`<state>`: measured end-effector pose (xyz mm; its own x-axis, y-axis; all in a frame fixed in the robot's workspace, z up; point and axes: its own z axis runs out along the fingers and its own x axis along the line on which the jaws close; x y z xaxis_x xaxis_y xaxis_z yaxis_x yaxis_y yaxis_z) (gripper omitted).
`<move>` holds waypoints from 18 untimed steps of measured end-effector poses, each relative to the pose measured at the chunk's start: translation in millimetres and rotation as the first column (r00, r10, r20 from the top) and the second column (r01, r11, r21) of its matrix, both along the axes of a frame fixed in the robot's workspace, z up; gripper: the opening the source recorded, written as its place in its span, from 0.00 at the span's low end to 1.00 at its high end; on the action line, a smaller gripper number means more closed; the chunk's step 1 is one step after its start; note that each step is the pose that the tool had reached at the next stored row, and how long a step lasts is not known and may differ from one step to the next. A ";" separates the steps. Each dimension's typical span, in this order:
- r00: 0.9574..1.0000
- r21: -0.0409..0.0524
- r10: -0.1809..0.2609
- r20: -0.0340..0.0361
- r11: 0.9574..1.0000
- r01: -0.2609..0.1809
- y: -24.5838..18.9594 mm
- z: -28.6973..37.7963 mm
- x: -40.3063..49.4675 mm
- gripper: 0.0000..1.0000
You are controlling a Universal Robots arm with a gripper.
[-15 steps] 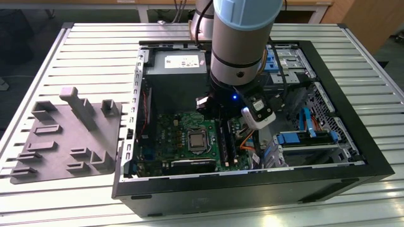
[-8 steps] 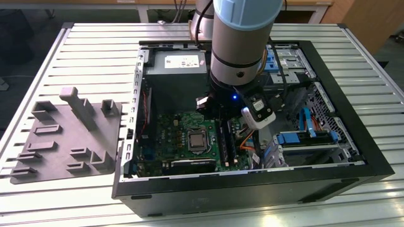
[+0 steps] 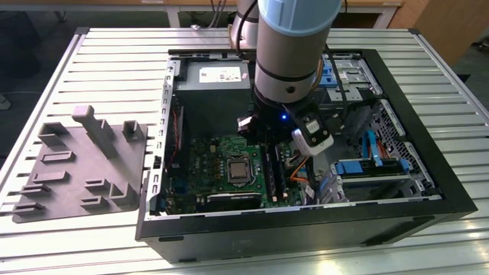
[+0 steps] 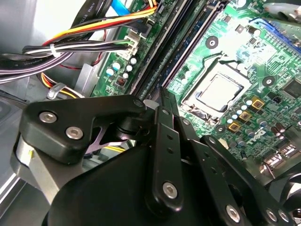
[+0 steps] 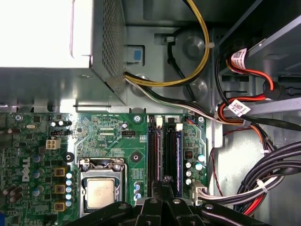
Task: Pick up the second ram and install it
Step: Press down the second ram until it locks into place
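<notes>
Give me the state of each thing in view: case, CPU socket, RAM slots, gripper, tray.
Computer case: lying flat, side open.
CPU socket: chip seated, no cooler on it.
RAM slots: sticks stand in them; full seating unclear.
Gripper: down inside the case, at the slots.
Grey tray: on the table beside the case.

Glare on the power supply point(image 5: 47, 33) — case interior dim, shadowed.

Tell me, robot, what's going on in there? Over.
Hand down at the RAM slots. Fingers together. RAM stick not clear to see. Cables off to the side.
</notes>
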<state>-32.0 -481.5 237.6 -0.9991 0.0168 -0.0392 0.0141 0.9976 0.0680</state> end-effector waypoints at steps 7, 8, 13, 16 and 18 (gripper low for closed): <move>1.000 0.000 0.000 0.000 1.000 0.000 3.2 0.0 0.0 0.11; 1.000 0.000 0.000 0.000 1.000 0.000 3.7 0.0 0.0 0.11; 1.000 0.000 0.000 0.000 1.000 0.000 5.9 0.0 0.0 0.11; 1.000 0.000 0.000 0.000 1.000 0.000 7.2 0.0 0.0 0.11; 1.000 0.000 0.000 0.000 1.000 0.000 7.8 -0.1 0.0 0.11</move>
<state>-32.0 -473.6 237.5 -0.9991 0.0167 -0.0393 0.0140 0.9976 0.0681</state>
